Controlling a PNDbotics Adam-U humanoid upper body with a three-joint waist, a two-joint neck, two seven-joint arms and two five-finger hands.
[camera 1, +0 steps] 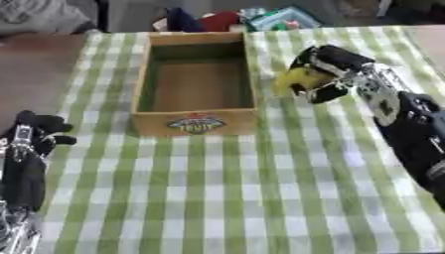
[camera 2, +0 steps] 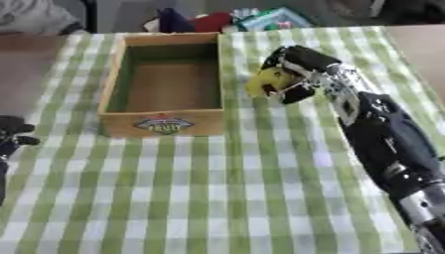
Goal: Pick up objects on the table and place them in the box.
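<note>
A wooden box (camera 1: 196, 123) with an open top and a fruit label on its front wall stands at the table's middle back; its inside looks bare. Just right of the box, my right hand (camera 1: 326, 67) is curled round a yellow object (camera 1: 294, 81), which hangs a little above the cloth near the box's right wall. My left hand (camera 1: 35, 134) rests at the table's left edge with fingers curled and nothing in it.
A green and white checked cloth (camera 1: 226, 193) covers the table. Behind the table's far edge lie red, blue and teal items (camera 1: 252, 20). Bare brown tabletop (camera 1: 35, 64) shows at the left.
</note>
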